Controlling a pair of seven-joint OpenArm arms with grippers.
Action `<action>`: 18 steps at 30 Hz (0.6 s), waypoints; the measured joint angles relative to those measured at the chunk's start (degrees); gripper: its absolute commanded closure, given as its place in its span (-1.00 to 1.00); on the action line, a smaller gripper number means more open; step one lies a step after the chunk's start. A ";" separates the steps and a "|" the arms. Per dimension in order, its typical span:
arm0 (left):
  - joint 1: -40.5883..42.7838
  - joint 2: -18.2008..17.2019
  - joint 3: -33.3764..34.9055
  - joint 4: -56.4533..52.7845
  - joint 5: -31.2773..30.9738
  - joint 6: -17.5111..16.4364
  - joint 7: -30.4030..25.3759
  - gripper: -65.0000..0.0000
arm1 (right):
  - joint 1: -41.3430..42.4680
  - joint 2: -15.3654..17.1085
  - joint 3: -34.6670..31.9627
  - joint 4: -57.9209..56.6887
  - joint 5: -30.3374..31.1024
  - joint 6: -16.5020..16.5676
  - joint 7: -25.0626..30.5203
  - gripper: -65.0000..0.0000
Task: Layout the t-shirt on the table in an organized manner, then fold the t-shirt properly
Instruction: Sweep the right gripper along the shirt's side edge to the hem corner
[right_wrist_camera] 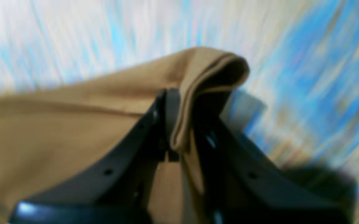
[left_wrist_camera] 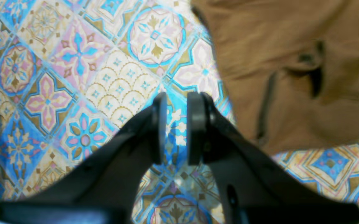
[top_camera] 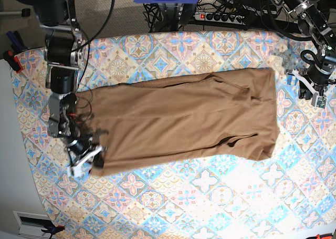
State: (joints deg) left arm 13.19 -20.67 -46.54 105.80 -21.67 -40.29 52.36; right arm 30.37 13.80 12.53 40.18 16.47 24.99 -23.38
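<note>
One shirt (top_camera: 184,118) lies on the bench (top_camera: 220,197), and I count two hands to work it. It is stretched out long, its axis running from nine o'clock to three o'clock across the base view, flat in the middle and wrinkled near the three o'clock end.

My right hand (right_wrist_camera: 179,124) is clamped on the shirt: the wrist view shows a folded edge of tan cloth (right_wrist_camera: 210,71) pinched between the two fingers and lifted over them. In the base view that hand (top_camera: 86,157) sits at the shirt's corner toward seven o'clock, so the grip is on the nine o'clock end, at the lower corner.

My left hand (left_wrist_camera: 177,124) is empty. Its fingers stand a little apart with only patterned bench (left_wrist_camera: 73,77) showing in the slit between them. The shirt (left_wrist_camera: 291,77) lies at about one to two o'clock from those fingertips in the wrist view, near but not touching. In the base view this hand (top_camera: 315,89) hangs just off the three o'clock end of the shirt, toward its upper corner.

As I judge it, the next move turns on that line: whatever I pull with the right hand tugs along the long axis, and the left hand is the nearer one to anchor or take the far end.
</note>
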 measured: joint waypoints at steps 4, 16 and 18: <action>0.00 0.57 -0.04 -0.07 0.24 0.00 0.00 0.65 | -1.03 0.37 -0.07 -0.33 -0.48 -4.24 2.01 1.00; 0.13 1.27 0.00 -0.15 0.24 0.00 0.20 0.64 | -1.18 0.22 0.13 -0.37 -0.52 -4.11 2.23 0.23; 0.13 1.29 0.02 -0.15 0.24 0.00 0.20 0.64 | -1.16 0.15 0.11 0.20 -0.50 -4.20 2.21 -0.18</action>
State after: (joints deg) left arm 13.32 -19.38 -46.52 105.65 -21.43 -40.29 52.56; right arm 29.21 13.96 12.64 40.38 15.97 20.80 -21.17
